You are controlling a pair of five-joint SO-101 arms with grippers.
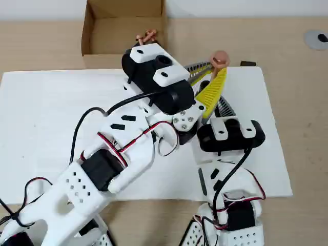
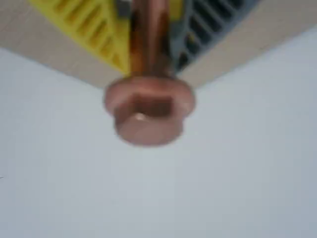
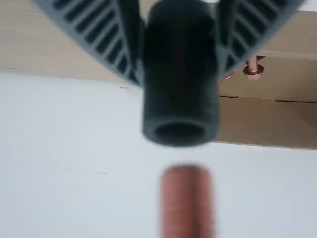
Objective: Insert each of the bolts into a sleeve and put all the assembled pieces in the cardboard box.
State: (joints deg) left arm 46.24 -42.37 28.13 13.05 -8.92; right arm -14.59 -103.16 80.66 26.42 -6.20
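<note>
**High view.**
- Cardboard box (image 1: 123, 36): at the far edge of the desk (image 1: 300, 102), open side up. Loose copper bolts (image 1: 147, 37) lie at its near right corner.
- White mat (image 1: 51, 113): spread on the desk in front of the box.
- Left arm (image 1: 102, 169): reaches across the mat from the near left.
- Left claw (image 1: 218, 65): one yellow and one grey finger, clamped on a copper bolt (image 1: 219, 58) above the mat's far right part. The bolt head is uppermost.
- Right arm (image 1: 230, 136): stands just beside the left arm, below that claw.

**Left wrist view.**
- Left claw (image 2: 151, 54): the yellow finger (image 2: 84, 25) and grey finger (image 2: 208, 29) grip the bolt (image 2: 148, 106) by its shank. The flanged head sticks out past the tips, over the mat.

**Right wrist view.**
- Right claw (image 3: 178, 49): two dark grey fingers closed on a black sleeve (image 3: 181, 84), held above the mat with its open mouth clear of the tips.
- Bolt (image 3: 187, 198): the threaded end is lined up with the sleeve mouth, near it but apart and not inserted.
- Cardboard box (image 3: 267, 119): behind the sleeve, with the bolts (image 3: 252, 69) visible inside.
</note>
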